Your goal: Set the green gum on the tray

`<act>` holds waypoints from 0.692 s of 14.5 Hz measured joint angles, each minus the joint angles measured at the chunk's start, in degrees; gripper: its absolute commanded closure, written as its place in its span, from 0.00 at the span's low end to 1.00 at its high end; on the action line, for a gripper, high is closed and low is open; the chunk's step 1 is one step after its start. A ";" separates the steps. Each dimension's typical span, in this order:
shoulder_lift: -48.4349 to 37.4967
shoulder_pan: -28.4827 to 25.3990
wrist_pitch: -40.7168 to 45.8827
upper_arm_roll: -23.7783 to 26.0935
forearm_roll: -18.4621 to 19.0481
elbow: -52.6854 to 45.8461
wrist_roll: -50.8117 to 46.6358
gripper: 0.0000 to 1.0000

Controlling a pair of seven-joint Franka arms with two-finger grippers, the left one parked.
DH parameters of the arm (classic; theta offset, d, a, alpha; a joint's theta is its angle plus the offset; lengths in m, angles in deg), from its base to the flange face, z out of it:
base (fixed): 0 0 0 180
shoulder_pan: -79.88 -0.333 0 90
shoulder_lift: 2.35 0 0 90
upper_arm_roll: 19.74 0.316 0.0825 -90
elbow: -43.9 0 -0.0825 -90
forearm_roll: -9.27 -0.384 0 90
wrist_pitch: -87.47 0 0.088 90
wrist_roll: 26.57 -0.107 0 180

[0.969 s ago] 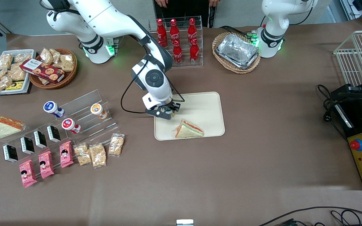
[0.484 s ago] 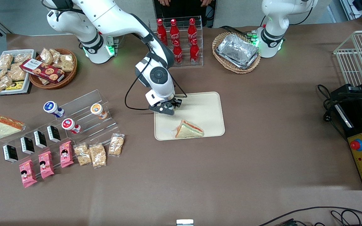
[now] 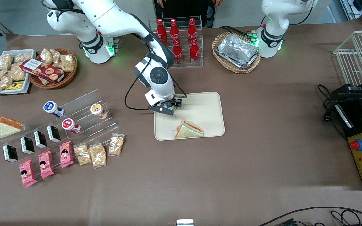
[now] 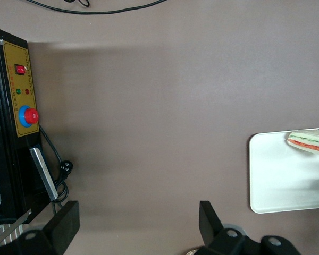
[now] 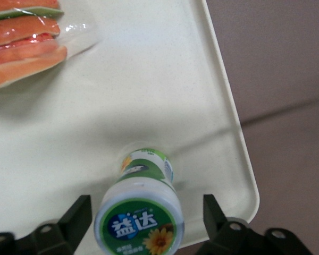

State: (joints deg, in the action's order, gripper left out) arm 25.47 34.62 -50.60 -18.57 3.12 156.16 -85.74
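Observation:
The green gum (image 5: 144, 180), a white bottle with a green lid and label, stands upright on the beige tray (image 5: 149, 79) close to one corner of it. My right gripper (image 5: 145, 210) is directly above it, open, with one finger on each side of the lid and a gap to each. In the front view the gripper (image 3: 167, 109) hangs over the tray (image 3: 201, 105) at the corner nearest the working arm's base, and it hides the gum. The tray's edge also shows in the left wrist view (image 4: 282, 183).
A wrapped sandwich (image 3: 189, 129) lies on the tray nearer the camera. An acrylic stand toward the working arm's end holds a blue-lidded bottle (image 3: 51, 107), an orange-lidded one (image 3: 97, 110) and a red-lidded one (image 3: 69, 125). A cola rack (image 3: 178, 40) and foil trays (image 3: 237, 51) stand farther away.
The gripper shifted a little farther from the camera over the tray corner between one second and half a second ago. Since then it has held still.

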 measured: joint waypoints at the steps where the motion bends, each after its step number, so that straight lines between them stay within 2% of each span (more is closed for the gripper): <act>1: 0.00 0.00 0.00 -0.01 0.00 0.00 0.04 0.00; 7: -0.82 0.11 1.62 -0.82 0.29 -0.61 0.73 0.00; 10: -5.50 3.03 7.92 -1.50 0.44 -4.15 1.79 0.00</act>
State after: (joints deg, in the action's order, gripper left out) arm 19.97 37.65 -42.69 -20.07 3.56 152.02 -83.94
